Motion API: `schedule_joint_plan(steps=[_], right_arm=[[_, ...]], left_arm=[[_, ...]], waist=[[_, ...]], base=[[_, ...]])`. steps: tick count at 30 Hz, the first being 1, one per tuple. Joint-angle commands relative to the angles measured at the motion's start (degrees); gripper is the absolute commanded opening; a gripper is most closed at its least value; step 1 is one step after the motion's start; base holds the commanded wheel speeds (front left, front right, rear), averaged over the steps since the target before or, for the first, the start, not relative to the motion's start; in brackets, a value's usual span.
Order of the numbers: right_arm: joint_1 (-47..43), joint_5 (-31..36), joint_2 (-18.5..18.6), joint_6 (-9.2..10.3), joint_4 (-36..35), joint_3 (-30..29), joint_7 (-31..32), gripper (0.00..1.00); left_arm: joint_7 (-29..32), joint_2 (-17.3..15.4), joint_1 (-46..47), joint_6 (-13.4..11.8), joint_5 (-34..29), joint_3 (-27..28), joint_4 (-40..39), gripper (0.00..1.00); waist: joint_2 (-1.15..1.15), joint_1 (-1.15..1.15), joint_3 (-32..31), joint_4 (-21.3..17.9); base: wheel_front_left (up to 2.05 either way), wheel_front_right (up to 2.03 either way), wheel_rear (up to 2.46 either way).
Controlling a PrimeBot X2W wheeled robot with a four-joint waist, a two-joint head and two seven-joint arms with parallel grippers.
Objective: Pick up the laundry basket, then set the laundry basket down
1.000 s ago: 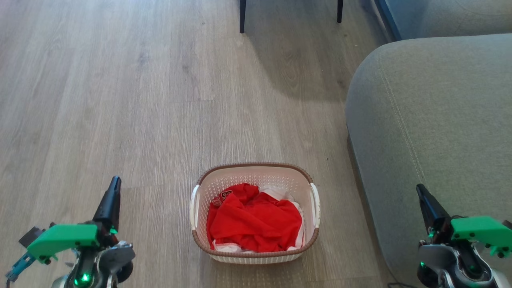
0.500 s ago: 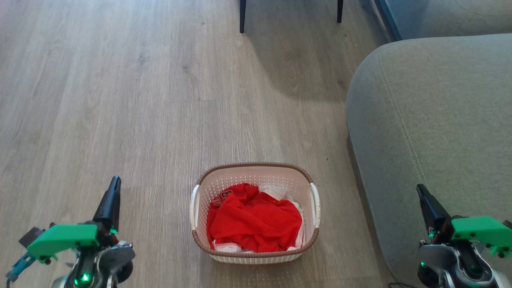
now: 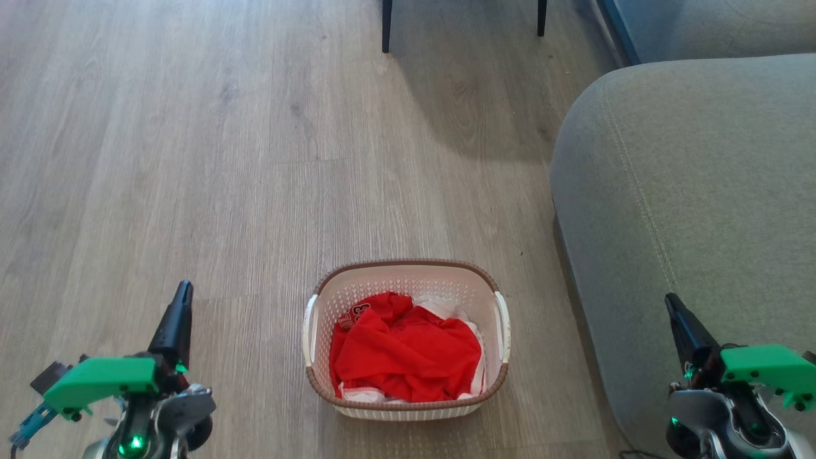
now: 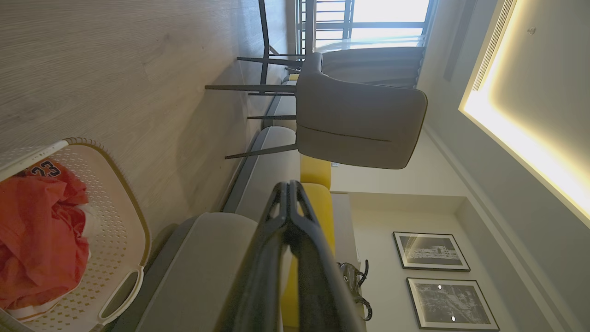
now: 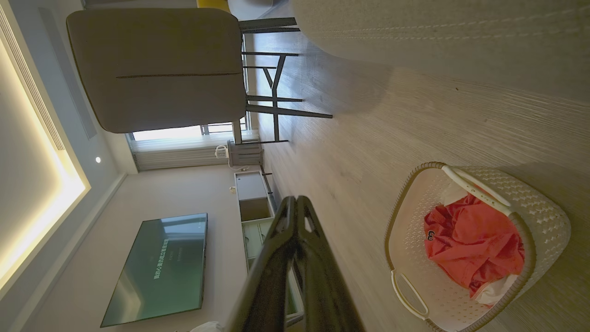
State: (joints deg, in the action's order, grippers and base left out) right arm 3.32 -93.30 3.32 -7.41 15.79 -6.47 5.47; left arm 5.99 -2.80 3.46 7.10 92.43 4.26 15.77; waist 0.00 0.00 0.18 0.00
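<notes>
The laundry basket (image 3: pixel 407 280), white perforated plastic with a brown woven-look rim and white side handles, rests on the wood floor low in the head view's middle, holding a crumpled red garment (image 3: pixel 405 357). It also appears at the left wrist view's lower left as the basket (image 4: pixel 117 240) and at the right wrist view's lower right as the basket (image 5: pixel 544 216). My left gripper (image 3: pixel 183 288) hangs well to the basket's left, shut and empty; its fingers (image 4: pixel 289 186) are pressed together. My right gripper (image 3: pixel 669 299) sits far to the basket's right, over the sofa, also shut and empty (image 5: pixel 295 200).
A grey sofa (image 3: pixel 695 210) fills the right side, close beside the basket. Dark chair legs (image 3: pixel 386 25) stand at the top centre; the grey chair (image 4: pixel 359 124) is seen in the wrist views. Open wood floor (image 3: pixel 191 159) stretches left and ahead.
</notes>
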Motion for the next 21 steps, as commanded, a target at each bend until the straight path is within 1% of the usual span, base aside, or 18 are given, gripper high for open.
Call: schedule_joint_plan(steps=[1, 21], right_arm=[[2.78, 0.38, 0.23, -0.08, -1.82, 0.85, 0.29, 0.00], [2.80, 0.58, 0.06, -0.08, -1.80, 0.62, 0.48, 0.00]], left_arm=[[0.30, -0.29, 2.71, 0.38, -0.07, 2.02, -1.73, 0.00], [0.37, -0.23, 2.72, 0.38, -0.14, 2.11, -1.73, 0.00]], waist=[[0.00, 0.00, 0.00, 0.00], [0.00, 0.00, 0.00, 0.00]], base=[[0.00, 0.00, 0.00], [0.00, 0.00, 0.00]])
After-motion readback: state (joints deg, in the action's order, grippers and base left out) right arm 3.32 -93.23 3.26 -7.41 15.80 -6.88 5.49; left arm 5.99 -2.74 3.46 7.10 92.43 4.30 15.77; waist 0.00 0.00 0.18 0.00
